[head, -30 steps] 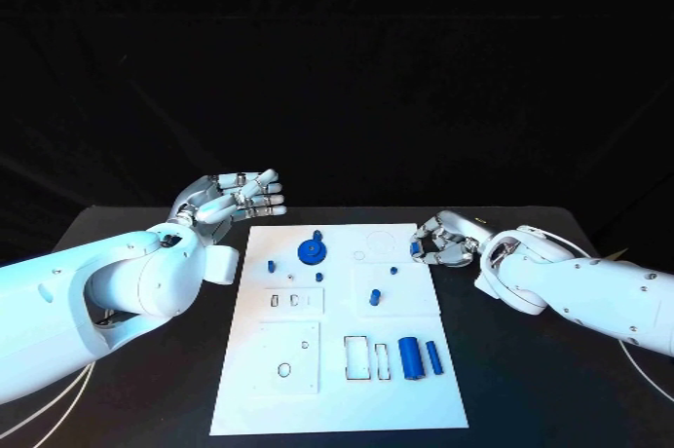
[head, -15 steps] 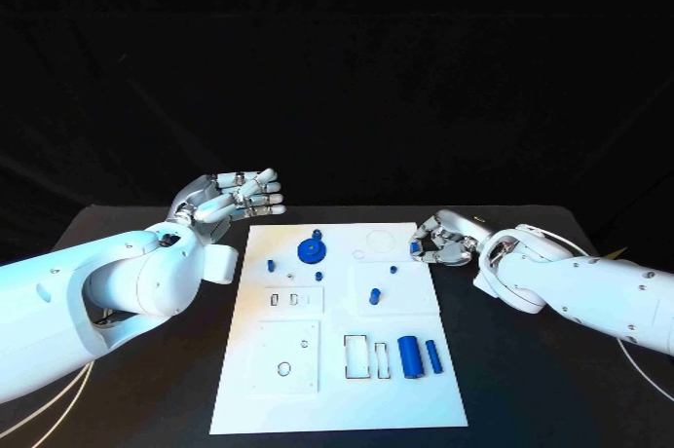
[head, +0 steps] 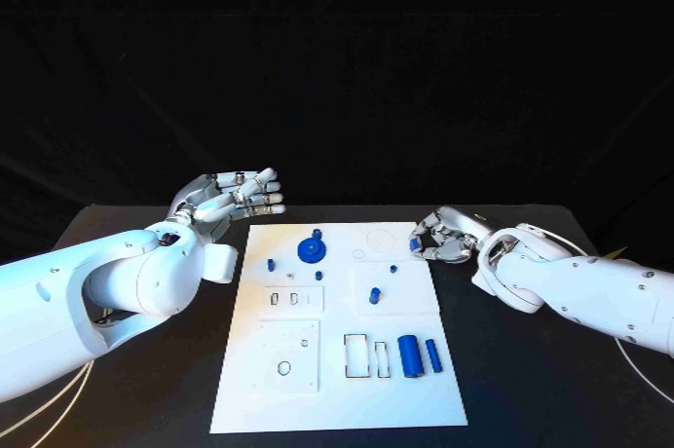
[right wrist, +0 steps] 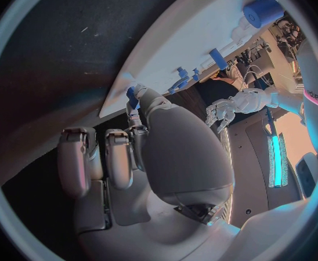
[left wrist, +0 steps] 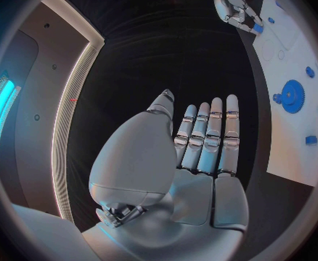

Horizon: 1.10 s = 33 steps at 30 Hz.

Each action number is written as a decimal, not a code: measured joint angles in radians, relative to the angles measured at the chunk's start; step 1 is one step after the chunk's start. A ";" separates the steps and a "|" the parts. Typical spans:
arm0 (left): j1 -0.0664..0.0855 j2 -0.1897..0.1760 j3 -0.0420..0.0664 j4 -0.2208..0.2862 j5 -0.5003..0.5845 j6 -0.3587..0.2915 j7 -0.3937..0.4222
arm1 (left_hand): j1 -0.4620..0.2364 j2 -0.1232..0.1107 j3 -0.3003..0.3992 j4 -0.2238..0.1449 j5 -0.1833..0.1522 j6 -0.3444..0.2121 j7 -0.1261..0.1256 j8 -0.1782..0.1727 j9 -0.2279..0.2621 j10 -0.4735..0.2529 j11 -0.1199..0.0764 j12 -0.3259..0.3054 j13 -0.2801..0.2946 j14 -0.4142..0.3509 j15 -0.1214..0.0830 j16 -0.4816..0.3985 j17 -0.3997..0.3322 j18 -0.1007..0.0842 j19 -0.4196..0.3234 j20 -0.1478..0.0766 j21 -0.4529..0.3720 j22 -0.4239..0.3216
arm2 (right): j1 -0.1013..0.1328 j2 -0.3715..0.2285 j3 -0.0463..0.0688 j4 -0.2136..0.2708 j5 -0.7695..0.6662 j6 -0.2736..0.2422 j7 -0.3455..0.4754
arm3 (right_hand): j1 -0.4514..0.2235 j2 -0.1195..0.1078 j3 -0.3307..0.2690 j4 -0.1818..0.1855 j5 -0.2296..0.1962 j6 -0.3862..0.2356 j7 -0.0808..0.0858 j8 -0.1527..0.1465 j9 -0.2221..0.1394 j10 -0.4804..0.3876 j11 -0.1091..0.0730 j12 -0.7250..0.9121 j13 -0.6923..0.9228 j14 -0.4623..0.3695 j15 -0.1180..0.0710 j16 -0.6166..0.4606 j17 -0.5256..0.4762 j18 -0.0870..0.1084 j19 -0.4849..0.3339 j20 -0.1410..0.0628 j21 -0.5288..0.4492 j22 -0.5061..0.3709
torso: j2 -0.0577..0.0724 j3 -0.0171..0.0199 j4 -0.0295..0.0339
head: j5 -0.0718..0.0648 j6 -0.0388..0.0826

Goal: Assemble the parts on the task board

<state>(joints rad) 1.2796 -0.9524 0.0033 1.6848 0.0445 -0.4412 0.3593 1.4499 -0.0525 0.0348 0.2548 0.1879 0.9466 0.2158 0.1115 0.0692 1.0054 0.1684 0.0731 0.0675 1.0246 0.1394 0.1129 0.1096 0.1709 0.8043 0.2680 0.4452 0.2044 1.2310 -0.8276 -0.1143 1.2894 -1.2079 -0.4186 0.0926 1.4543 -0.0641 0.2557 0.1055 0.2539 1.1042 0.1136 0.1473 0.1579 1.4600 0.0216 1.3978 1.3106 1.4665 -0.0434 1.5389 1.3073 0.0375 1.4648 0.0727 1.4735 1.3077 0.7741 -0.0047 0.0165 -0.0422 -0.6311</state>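
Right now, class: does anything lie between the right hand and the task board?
Nothing visible does. The right hand is at the task board's far right edge, pinching a small blue part there.

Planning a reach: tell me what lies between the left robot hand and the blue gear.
In the head view, only black table and bare task board edge separate left robot hand from blue gear.

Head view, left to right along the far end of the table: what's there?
left hand → blue gear on the task board → small blue part pinched at the board's right edge → right hand.
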 measured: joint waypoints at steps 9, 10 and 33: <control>0.000 0.001 -0.001 -0.008 0.000 0.001 -0.001 | 0.004 0.004 0.000 0.000 0.000 0.000 0.000 -0.004 0.000 -0.004 0.004 0.000 0.000 0.004 0.004 0.000 0.000 0.000 -0.004 0.004 0.000 0.001 | 0.016 -0.027 0.008 0.115 0.006 -0.037 -0.049 | -0.052 -0.005 0.006 0.005 0.079 -0.005 -0.005 0.000 0.000 0.000 0.000 0.000 -0.002 0.000 0.000 0.004 0.001 0.000 0.003 -0.003 0.004 0.000 | -0.005 -0.0018 -0.0010 | 0.002 -0.004; 0.000 0.001 -0.001 -0.008 0.000 0.001 -0.001 | 0.004 0.004 0.000 0.000 0.000 0.000 0.000 -0.004 0.000 -0.004 0.004 0.000 0.000 0.004 0.004 0.000 0.000 0.000 -0.004 0.004 0.000 0.001 | 0.017 -0.028 0.008 0.120 0.006 -0.037 -0.053 | -0.053 -0.006 0.006 0.005 0.082 -0.005 -0.005 0.000 0.000 0.000 0.000 0.000 -0.002 0.000 0.000 0.004 0.001 0.000 0.003 -0.003 0.004 0.000 | -0.006 -0.0023 -0.0014 | 0.003 -0.005; -0.002 0.031 -0.017 -0.047 0.000 0.002 -0.006 | 0.004 0.004 0.003 -0.003 0.000 0.000 0.000 -0.004 0.000 -0.004 0.003 0.000 0.000 0.004 0.004 -0.005 0.001 0.000 -0.004 0.004 0.000 0.001 | 0.028 0.175 -0.008 0.312 -0.220 -0.014 -0.297 | -0.086 -0.020 0.001 0.015 0.099 -0.007 -0.007 0.012 0.001 0.004 -0.004 0.008 -0.002 0.000 0.000 0.009 0.000 0.000 0.003 -0.003 0.019 0.000 | -0.037 -0.0194 0.0031 | 0.044 -0.051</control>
<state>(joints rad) 1.2776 -0.9218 -0.0135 1.6374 0.0447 -0.4388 0.3528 1.4537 -0.0487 0.0375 0.2522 0.1879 0.9467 0.2159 0.1074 0.0691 1.0019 0.1718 0.0732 0.0675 1.0281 0.1429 0.1082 0.1103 0.1708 0.8007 0.2716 0.4452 0.2051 1.2587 -0.6522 -0.1223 1.6014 -1.4283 -0.4325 -0.2040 1.3682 -0.0844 0.2565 0.1204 0.3532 1.0973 0.1067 0.1590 0.1589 1.4635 0.0180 1.4055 1.3088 1.4665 -0.0433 1.5477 1.3078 0.0375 1.4682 0.0694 1.4927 1.3074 0.7372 -0.0241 0.0196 0.0013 -0.6826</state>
